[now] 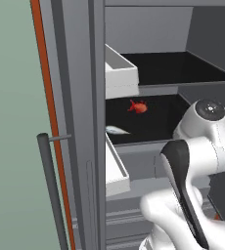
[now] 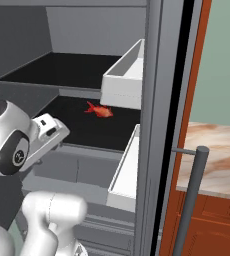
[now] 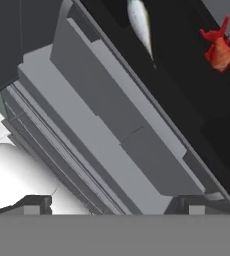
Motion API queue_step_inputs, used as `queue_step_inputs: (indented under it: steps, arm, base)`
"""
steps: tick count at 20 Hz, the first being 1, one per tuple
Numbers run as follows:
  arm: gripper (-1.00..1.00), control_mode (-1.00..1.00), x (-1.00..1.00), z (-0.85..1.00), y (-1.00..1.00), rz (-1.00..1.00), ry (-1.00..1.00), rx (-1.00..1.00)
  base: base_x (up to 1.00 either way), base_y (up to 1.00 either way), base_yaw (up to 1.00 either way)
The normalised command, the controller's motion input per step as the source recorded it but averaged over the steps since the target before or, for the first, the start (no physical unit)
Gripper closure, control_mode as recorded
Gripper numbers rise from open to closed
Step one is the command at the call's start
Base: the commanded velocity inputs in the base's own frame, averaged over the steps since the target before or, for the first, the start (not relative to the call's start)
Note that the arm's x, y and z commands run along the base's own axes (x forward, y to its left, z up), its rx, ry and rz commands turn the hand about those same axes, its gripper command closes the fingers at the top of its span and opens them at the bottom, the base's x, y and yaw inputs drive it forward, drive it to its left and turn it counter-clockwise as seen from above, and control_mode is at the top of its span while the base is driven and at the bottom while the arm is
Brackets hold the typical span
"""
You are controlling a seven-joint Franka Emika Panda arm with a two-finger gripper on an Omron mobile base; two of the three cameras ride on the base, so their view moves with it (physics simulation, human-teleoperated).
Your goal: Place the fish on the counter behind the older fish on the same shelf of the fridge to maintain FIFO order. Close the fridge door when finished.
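The red-orange fish (image 1: 138,106) (image 2: 99,110) (image 3: 219,47) lies on the black middle shelf (image 1: 144,145) (image 2: 87,148) of the open fridge, nothing touching it. The older fish (image 1: 117,130) (image 3: 139,25), pale silver-grey, lies near the shelf's front edge, closer to the door side; the red one sits deeper in than it. My gripper (image 3: 114,207) is open and holds nothing. It hangs outside the fridge, above and in front of that shelf, with its fingertips (image 3: 34,204) wide apart. The counter (image 2: 218,152) shows beyond the door.
The fridge door (image 1: 75,97) (image 2: 159,100) stands open with its bar handle (image 1: 48,190) (image 2: 192,200) toward me. Two white bins (image 1: 119,73) (image 2: 127,172) jut from its inner face beside the shelves. Grey drawer fronts (image 3: 112,130) lie below the shelf. My arm (image 1: 197,161) fills the space before the fridge.
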Motion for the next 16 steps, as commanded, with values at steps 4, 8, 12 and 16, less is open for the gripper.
queue_step_inputs:
  steps: [4, 8, 12, 16]
  arm:
    - [-1.0, 1.0, -0.05, -0.02, 0.0, 0.0, 0.0, 0.0]
    - [-1.0, 1.0, 0.0, 0.0, 0.0, 0.0, 0.0, 0.0]
    - [-1.0, 1.0, 0.0, 0.0, 0.0, 0.0, 0.0, 0.0]
    - [-1.0, 1.0, 0.0, 0.0, 0.0, 0.0, 0.0, 0.0]
  base:
    - [-0.51, 0.0, -0.04]
    - [-0.89, 0.0, -0.05]
    - [-0.65, 0.0, -0.03]
    - [-0.3, 0.0, -0.02]
